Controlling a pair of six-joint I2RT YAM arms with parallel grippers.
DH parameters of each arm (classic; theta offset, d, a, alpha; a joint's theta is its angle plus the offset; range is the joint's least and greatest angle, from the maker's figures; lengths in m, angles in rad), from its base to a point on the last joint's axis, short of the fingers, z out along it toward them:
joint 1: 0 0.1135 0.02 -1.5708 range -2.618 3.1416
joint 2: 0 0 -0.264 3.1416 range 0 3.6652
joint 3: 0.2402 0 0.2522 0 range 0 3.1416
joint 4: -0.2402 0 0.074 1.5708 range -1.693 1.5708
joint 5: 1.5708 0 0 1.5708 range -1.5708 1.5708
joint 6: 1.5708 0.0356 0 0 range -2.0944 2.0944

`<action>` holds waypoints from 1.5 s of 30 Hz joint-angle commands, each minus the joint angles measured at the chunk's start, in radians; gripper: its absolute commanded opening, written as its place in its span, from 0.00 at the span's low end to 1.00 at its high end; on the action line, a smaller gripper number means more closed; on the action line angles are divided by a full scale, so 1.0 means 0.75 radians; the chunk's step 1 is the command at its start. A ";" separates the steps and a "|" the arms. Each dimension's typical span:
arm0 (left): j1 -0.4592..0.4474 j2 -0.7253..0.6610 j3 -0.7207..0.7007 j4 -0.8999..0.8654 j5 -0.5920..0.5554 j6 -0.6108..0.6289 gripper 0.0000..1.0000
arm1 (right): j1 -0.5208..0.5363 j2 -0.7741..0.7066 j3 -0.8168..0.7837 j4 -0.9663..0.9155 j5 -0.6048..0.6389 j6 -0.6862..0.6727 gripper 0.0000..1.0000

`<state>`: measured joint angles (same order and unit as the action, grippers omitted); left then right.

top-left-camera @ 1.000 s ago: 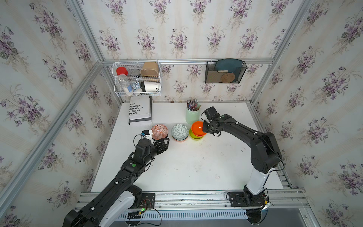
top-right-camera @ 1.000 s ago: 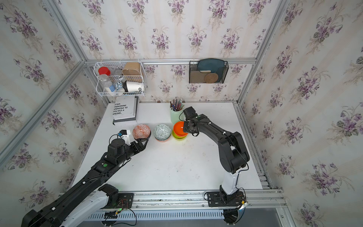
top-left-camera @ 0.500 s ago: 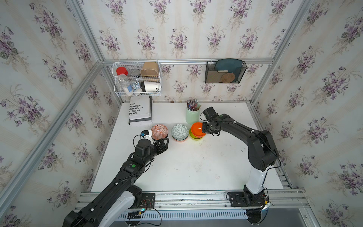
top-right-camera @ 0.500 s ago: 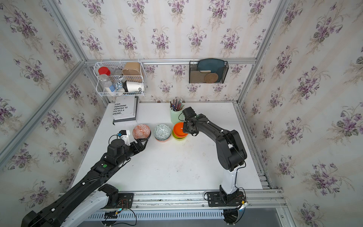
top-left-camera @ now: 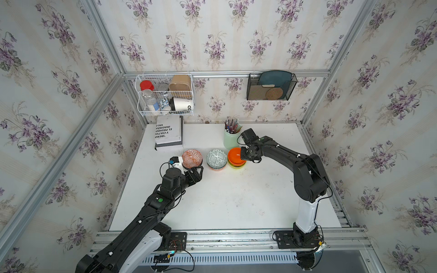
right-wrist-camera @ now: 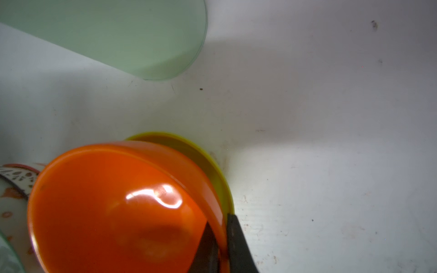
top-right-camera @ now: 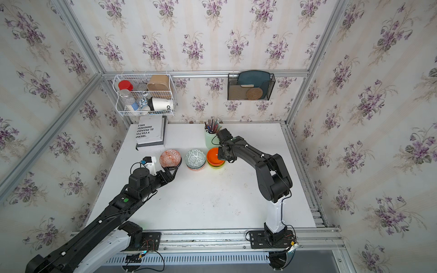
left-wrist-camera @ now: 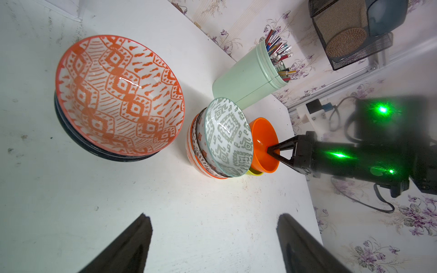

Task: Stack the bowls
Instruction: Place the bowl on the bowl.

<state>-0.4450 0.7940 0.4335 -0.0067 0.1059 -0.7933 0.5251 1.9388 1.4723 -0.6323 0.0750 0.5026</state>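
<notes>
Right gripper (right-wrist-camera: 220, 221) pinches orange bowl (right-wrist-camera: 106, 208) rim, over lime green bowl (right-wrist-camera: 212, 170). Level it, centre, seat fully before release; withdraw upward, avoiding grey-green bowl (left-wrist-camera: 228, 138) alongside.

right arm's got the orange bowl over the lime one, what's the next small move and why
Probably ease the orange bowl down until it seats in the lime green bowl. The right gripper is shut on the orange rim, and the bowl looks off-centre and not yet seated, with the lime rim showing on one side.
</notes>
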 commanded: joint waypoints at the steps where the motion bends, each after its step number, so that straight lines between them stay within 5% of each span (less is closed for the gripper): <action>1: 0.000 -0.004 -0.005 0.032 -0.007 0.017 0.87 | 0.001 0.003 0.014 -0.019 0.028 0.000 0.00; 17: 0.004 -0.004 -0.005 0.035 -0.003 0.020 0.87 | 0.006 0.016 0.015 -0.018 0.037 0.005 0.00; 20: 0.003 -0.005 -0.007 0.042 -0.005 0.020 0.87 | 0.053 0.023 0.034 -0.033 0.048 0.006 0.08; 36: 0.004 -0.004 -0.007 0.042 0.001 0.021 0.87 | 0.065 -0.008 0.034 -0.042 0.072 0.013 0.16; 45: 0.006 -0.010 -0.012 0.042 0.004 0.019 0.87 | 0.065 -0.079 0.031 -0.048 0.080 0.023 0.31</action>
<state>-0.4423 0.7891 0.4290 -0.0021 0.1051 -0.7868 0.5739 1.8938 1.4952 -0.6582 0.1188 0.5076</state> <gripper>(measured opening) 0.871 0.314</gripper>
